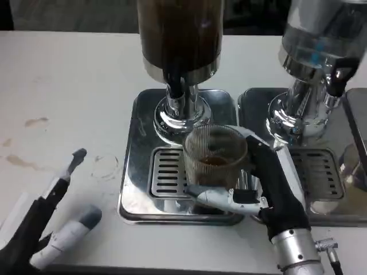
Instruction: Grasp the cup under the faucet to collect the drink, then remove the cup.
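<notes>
The ribbed glass cup (215,156) stands over the slotted drip grate (167,172) of the near steel tray (133,189), a little to the right of and nearer the camera than the black faucet (176,87) of the dark drink dispenser (180,34), so its mouth is not directly below the spout; a shallow pool of brown drink lies in its bottom. The right hand (261,183) grips the cup: its black palm presses the cup's right side, one white finger (215,197) wraps across the near lower wall, and the thumb side reaches round the far right of the rim. Its silver forearm (295,252) runs off toward the bottom edge, right of the faucet. The chrome base of the dispenser (178,114) rises from the tray just behind the cup. To the right of the faucet stands a second dispenser (321,40) with a clear body and a blue strip inside, on its own steel tray (255,114) with another slotted grate (318,172). Far to the left of the faucet and nearer the camera, the left hand (49,229) lies low over the white table (69,86), fingers spread apart and holding nothing, one dark-tipped finger pointing up toward the table's middle and a white one angled toward the tray. Faint brown stains (34,121) show on the table beyond that hand, and a ring mark (106,167) between that hand and the tray
</notes>
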